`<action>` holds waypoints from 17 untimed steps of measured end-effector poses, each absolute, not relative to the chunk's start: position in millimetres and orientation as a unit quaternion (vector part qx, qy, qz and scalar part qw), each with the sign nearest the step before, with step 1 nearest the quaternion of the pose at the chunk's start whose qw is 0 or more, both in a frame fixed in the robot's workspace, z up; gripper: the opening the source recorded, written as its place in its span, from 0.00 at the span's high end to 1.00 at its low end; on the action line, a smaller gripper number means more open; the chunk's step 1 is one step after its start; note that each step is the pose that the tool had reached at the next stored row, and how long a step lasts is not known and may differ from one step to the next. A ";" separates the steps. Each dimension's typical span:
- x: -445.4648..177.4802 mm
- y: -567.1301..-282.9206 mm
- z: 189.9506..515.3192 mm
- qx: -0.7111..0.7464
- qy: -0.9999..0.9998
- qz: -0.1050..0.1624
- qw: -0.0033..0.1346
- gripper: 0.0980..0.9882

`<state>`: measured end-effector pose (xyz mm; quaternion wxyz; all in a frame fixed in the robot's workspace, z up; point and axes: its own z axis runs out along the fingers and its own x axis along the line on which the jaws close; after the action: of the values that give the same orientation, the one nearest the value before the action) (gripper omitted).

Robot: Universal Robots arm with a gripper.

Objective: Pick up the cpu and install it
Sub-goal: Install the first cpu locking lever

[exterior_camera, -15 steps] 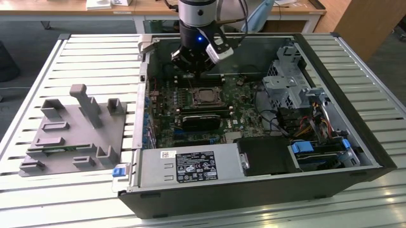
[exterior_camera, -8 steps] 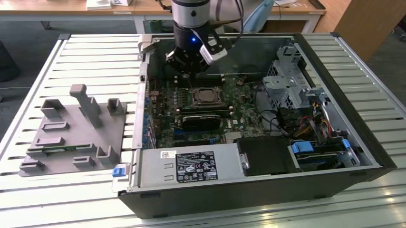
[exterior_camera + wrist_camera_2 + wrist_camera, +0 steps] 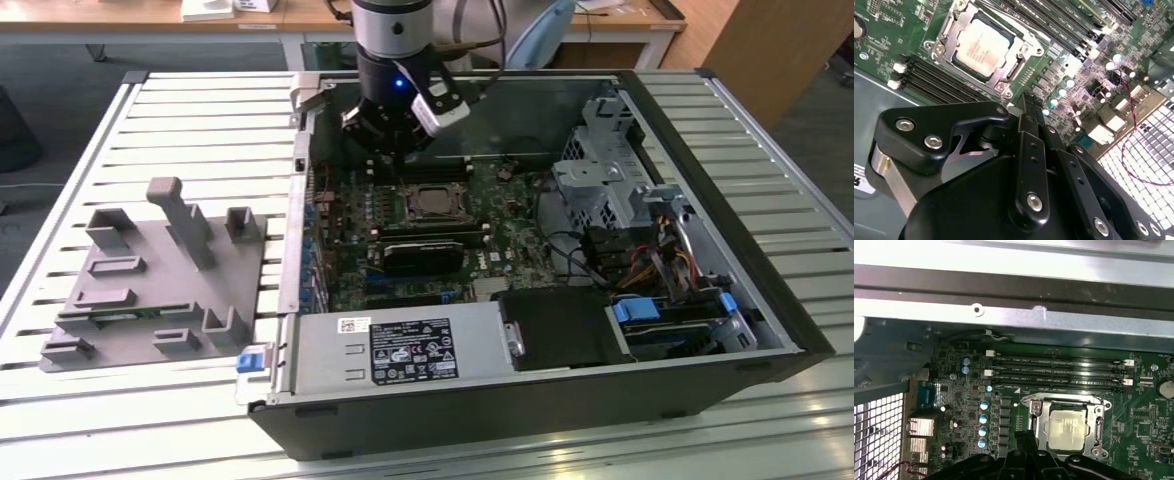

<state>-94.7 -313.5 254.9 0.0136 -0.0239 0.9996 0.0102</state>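
Observation:
The cpu (image 3: 430,203), a small square chip with a silver-grey top, lies flat inside the metal-framed socket on the green motherboard (image 3: 507,255) of the open computer case. It appears in both wrist views (image 3: 985,42) (image 3: 1068,427). My gripper (image 3: 384,153) hangs above the board near the case's far wall, just beyond the socket and a little toward the exterior view's left. Its black fingers (image 3: 1028,107) are shut against each other with nothing between them. The gripper tip (image 3: 1026,439) hangs well above the board, not touching the chip.
Empty black memory slots (image 3: 1059,372) run beside the socket. A power supply (image 3: 400,350) fills the case's near side, and a drive cage (image 3: 601,170) with cables stands on the exterior view's right. A grey parts fixture (image 3: 147,270) lies on the slatted table (image 3: 200,110).

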 end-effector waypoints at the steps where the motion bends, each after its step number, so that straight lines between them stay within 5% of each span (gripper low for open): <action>1: -95.9 -313.4 254.9 -0.024 1.000 0.010 0.014 0.99; 17: -108.7 -308.9 254.5 -0.024 1.000 0.010 0.014 0.99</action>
<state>-108.7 -308.9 254.5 0.0136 -0.0240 0.9996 0.0102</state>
